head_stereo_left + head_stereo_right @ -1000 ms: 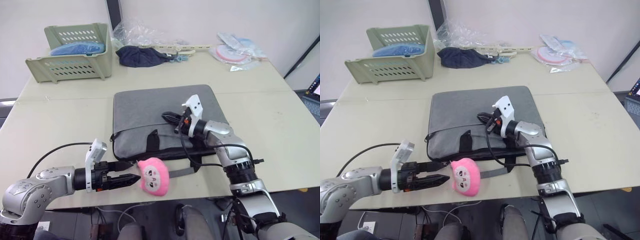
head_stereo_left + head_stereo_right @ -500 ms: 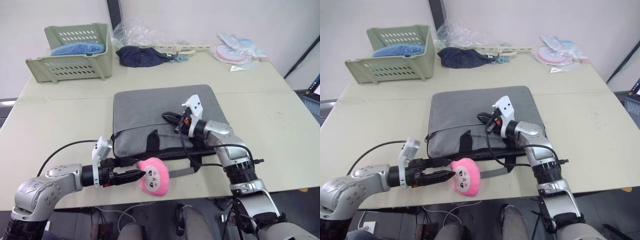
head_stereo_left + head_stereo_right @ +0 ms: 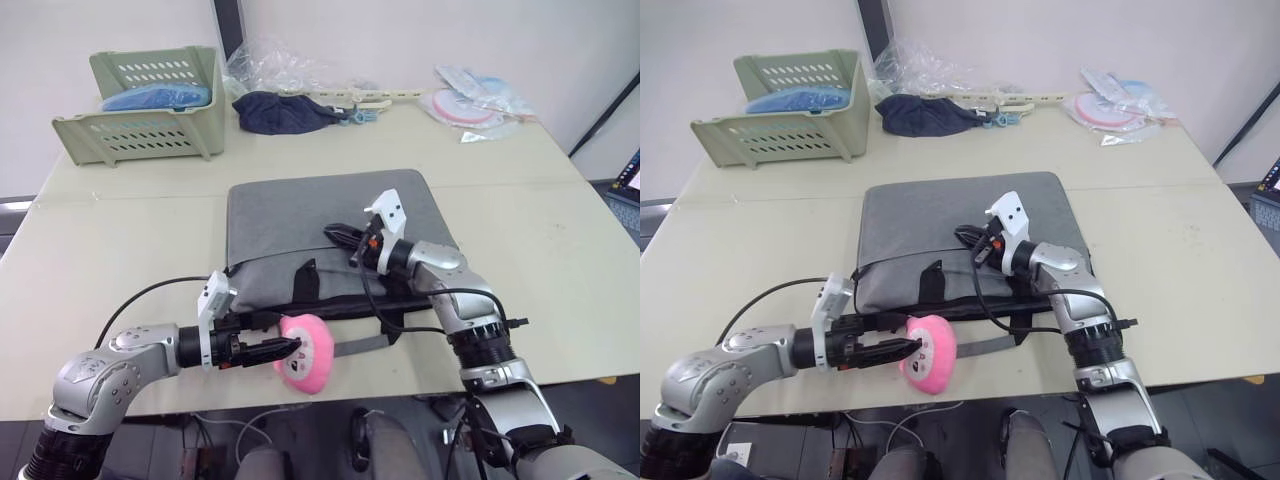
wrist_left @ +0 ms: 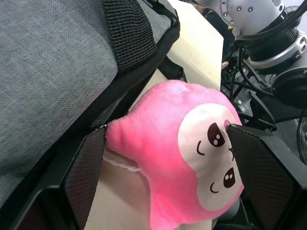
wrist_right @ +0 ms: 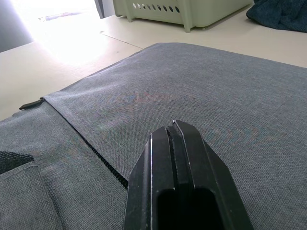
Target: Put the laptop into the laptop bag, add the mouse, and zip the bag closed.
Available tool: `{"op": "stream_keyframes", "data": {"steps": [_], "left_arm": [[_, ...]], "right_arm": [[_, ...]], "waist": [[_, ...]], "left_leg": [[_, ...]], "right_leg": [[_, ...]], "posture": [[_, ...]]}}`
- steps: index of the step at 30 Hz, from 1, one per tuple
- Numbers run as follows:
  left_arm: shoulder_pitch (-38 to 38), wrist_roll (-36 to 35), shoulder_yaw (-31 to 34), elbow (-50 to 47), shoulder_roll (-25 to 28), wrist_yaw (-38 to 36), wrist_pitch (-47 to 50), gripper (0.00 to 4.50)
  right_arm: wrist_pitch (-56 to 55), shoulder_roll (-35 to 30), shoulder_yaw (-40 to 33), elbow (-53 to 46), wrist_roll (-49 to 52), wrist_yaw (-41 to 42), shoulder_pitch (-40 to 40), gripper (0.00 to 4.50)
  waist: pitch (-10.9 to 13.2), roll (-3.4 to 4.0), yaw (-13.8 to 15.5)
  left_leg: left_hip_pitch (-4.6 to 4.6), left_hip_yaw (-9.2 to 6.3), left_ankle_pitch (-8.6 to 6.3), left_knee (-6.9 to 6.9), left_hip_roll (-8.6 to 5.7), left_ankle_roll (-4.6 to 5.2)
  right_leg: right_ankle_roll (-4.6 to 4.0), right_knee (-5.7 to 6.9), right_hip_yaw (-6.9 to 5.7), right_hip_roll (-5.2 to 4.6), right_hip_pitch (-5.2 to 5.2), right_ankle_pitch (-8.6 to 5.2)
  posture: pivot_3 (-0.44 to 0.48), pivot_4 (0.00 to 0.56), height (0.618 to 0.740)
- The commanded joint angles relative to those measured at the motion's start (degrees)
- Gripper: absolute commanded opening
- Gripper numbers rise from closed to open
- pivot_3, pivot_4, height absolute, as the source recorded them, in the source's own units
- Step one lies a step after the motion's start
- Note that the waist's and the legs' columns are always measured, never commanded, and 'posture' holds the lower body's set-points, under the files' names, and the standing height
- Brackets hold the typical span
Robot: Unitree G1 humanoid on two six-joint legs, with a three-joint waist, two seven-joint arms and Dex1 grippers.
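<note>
The laptop bag (image 3: 325, 235) lies flat, long axis crosswise (handles nearside).

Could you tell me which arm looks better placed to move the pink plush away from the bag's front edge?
The left. Its gripper already straddles the pink plush, one finger each side. The right gripper rests shut on the laptop bag, farther away.

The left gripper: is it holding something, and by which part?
The left gripper has the pink plush between its jaws, one on each side; whether it is clamped cannot be told.
</note>
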Motion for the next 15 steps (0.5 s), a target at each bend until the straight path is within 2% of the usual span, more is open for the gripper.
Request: {"op": "stream_keyframes", "data": {"steps": [1,15], "left_arm": [[-0.9,-1.2,-0.1,-1.3,-0.6,-0.4,0.1,4.26],[-0.6,-1.6,-2.2,0.0,-1.6,-2.3,1.7,4.26]], "right_arm": [[2.6,-0.2,2.6,4.4,-2.5,-1.0,3.8,0.0],[2.7,-0.2,2.7,3.6,-2.5,-1.2,4.3,0.0]], "waist": [[0.0,0.0,0.0],[0.0,0.0,0.0]], "left_leg": [[0.0,0.0,0.0,0.0,0.0,0.0],[0.0,-0.01,0.0,0.0,0.0,0.0]], "right_leg": [[0.0,0.0,0.0,0.0,0.0,0.0],[0.0,0.0,-0.01,0.0,0.0,0.0]], "posture": [[0.0,0.15,0.74],[0.0,0.15,0.74]]}}
